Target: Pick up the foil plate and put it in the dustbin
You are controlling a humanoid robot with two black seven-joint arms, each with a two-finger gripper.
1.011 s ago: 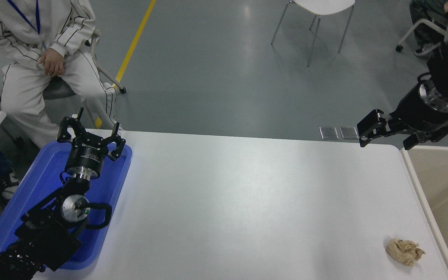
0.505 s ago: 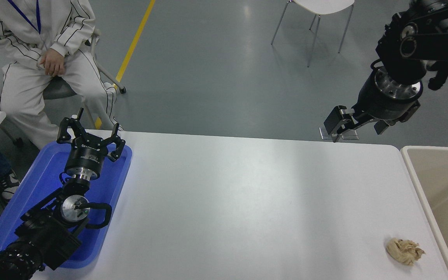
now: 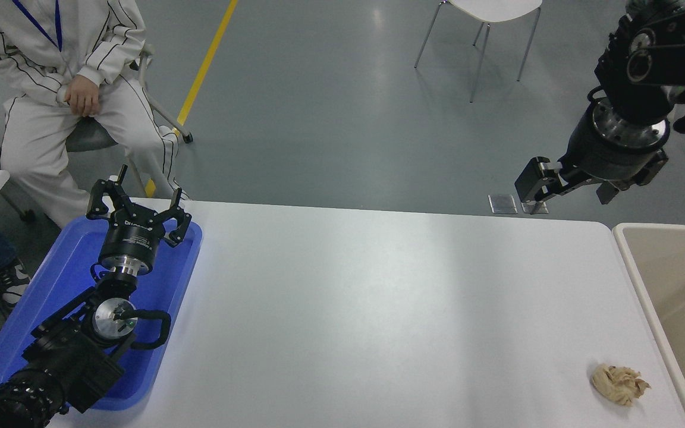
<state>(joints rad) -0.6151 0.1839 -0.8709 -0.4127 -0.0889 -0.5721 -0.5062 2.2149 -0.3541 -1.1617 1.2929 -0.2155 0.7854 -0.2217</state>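
While the right gripper (image 3: 568,190) is held high past the worktop's (image 3: 378,297) far edge, fingers spread, nothing gripped, dustbin (image 3: 646,285) is seen at right: beige walls, thick off-white rim. Left gripper (image 3: 138,208) is parked, spread wide.

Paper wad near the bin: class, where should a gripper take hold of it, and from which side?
Probably across the middle of the paper wad, coming straight down from above. It is a low crumpled lump lying on the table, with no handle or rim. It sits clear of the bin, so fingers can close on its narrower, near-to-far sides.
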